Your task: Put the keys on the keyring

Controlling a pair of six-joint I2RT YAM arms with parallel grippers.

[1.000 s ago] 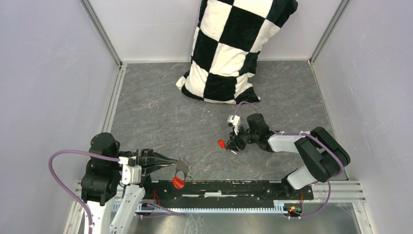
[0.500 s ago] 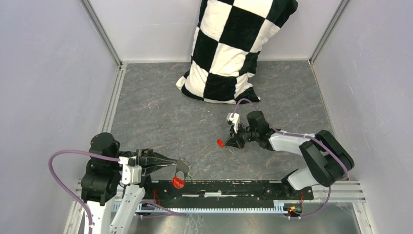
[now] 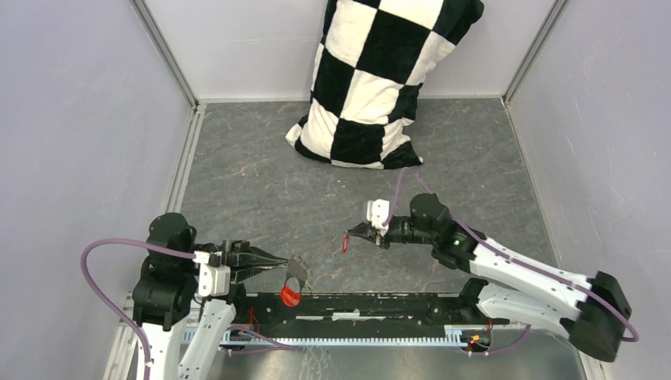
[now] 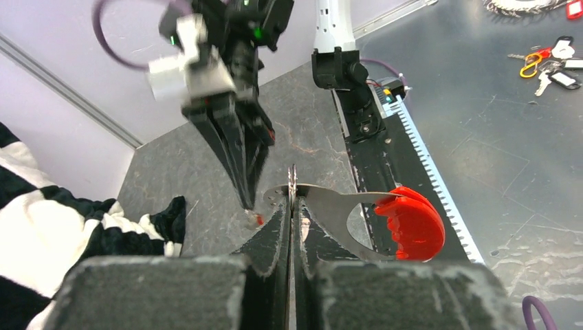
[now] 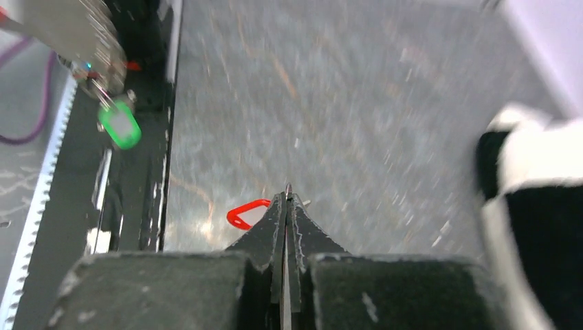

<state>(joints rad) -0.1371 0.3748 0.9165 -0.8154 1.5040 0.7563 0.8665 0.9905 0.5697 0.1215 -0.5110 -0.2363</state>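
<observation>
While the left gripper (image 3: pixel 290 266) clamps the keyring (image 4: pixel 337 206) by its flat metal fob close to the arms' bases, the right gripper (image 3: pixel 350 234) is pinched shut on the red-headed key (image 5: pixel 247 214), held above the mat and well apart from the ring. The green-headed key (image 5: pixel 119 125) hangs beside the fob (image 4: pixel 409 223) (apparently threaded already, though the blurred view leaves this unsure). Step in hand, as judged: bringing the red key to the ring. Done well, the key's hole meets the wire's split end squarely, with the ring held rigid and the approach slow, since a skewed push could twist so small a key in the jaws. Surface: grey marbled mat (image 3: pixel 261 182); pale walls (image 3: pixel 79 119) on three sides; chequered cushion (image 3: pixel 372 79) at the back.
</observation>
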